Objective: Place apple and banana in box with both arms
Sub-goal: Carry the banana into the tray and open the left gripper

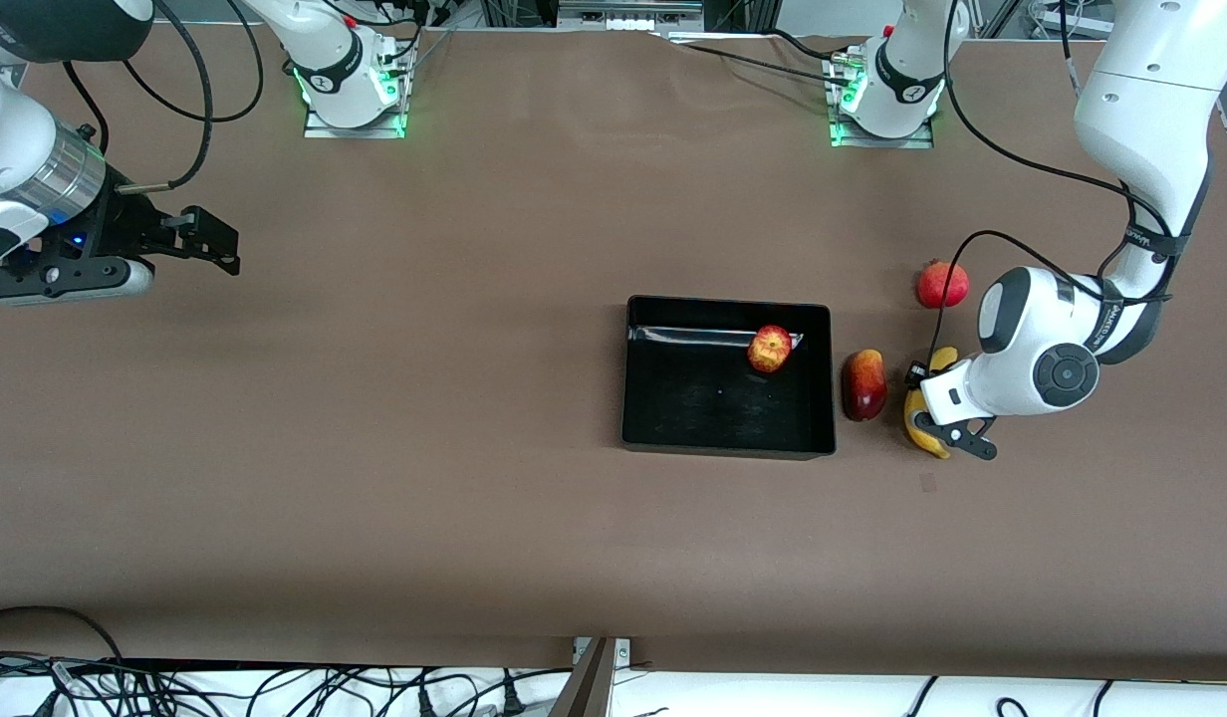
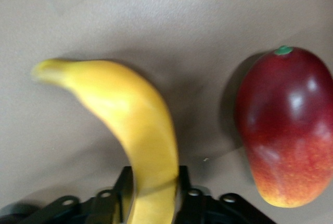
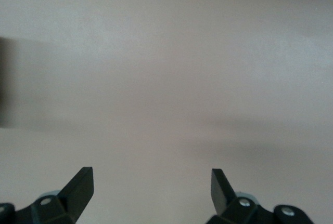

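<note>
The apple (image 1: pixel 769 349) lies inside the black box (image 1: pixel 723 446), near the wall closest to the robots' bases. The banana (image 1: pixel 917 426) lies on the table beside the box, toward the left arm's end. My left gripper (image 1: pixel 934 413) is down on it, one finger on each side of its middle, shut on it. In the left wrist view the banana (image 2: pixel 130 109) runs out from between the black fingers of the left gripper (image 2: pixel 153 174). My right gripper (image 1: pixel 215 249) is open and empty over the table at the right arm's end; in its wrist view (image 3: pixel 152 174) only bare table shows.
An oblong dark red and orange fruit (image 1: pixel 863 384) lies between the box and the banana, close to both; it also shows in the left wrist view (image 2: pixel 286 125). A uniformly red round fruit with a crown (image 1: pixel 942 284) lies farther from the front camera than the banana.
</note>
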Available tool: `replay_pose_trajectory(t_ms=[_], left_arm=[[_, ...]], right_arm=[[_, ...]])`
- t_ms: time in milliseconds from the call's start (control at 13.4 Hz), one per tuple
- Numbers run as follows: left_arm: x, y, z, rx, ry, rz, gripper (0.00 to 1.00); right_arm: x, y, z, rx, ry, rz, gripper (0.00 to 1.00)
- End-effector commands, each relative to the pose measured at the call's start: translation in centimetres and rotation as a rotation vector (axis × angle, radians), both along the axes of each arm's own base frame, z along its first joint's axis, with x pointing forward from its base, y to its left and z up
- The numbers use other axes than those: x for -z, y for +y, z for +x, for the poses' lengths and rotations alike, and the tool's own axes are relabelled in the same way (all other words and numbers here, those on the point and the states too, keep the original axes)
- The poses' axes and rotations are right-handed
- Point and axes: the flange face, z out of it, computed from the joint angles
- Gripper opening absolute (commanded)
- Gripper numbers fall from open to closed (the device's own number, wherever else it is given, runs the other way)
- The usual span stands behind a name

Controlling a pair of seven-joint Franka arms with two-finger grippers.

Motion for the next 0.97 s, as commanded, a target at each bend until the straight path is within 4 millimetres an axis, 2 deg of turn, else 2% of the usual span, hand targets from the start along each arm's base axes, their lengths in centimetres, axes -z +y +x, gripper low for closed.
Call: replay_pose_trajectory(t_ms=[0, 75, 225, 299, 449, 524, 674, 749, 824, 898], left_arm=[[0.0, 0.2, 0.0, 0.019, -0.006, 0.005, 0.00], [-1.1, 0.1, 0.4, 0.018, -0.023, 0.009, 0.00], [-6.8, 0.0, 2.2, 0.006, -0.021, 0.031, 0.00], [-9.9, -1.1, 3.3, 0.006, -0.006, 0.035, 0.00], [-16.0, -5.5, 4.8, 0.002, -0.001, 0.024, 0.00], [-17.6, -9.0, 4.7, 0.004, -0.010, 0.021, 0.00], [-18.4, -18.2, 3.0, 0.021, -0.024, 0.037, 0.00], [-17.8, -22.5, 1.6, -0.013, -0.024, 0.055, 0.00], [-15.1, -25.5, 0.6, -0.032, 0.016, 0.057, 0.00], [-13.4, -29.0, -0.4, -0.023, 0.018, 0.026, 0.00]], right_arm=[[-0.4, -0.4, 0.4, -0.007, -0.010, -0.005, 1.00], [-0.4, -0.6, 0.4, -0.002, -0.010, -0.005, 1.00], [-0.4, -0.7, 0.4, 0.000, -0.009, -0.004, 1.00], [-0.4, -0.6, 0.4, -0.002, -0.009, -0.002, 1.00], [-0.4, -0.7, 0.4, 0.000, -0.009, -0.002, 1.00], [-0.4, -0.7, 0.4, 0.000, -0.009, -0.002, 1.00], [-0.4, -0.7, 0.4, 0.000, -0.009, -0.002, 1.00], [-0.4, -0.7, 0.4, 0.000, -0.009, -0.002, 1.00], [-0.3, -0.7, 0.4, 0.000, -0.008, -0.002, 1.00], [-0.4, -0.7, 0.4, 0.000, -0.009, -0.002, 1.00]])
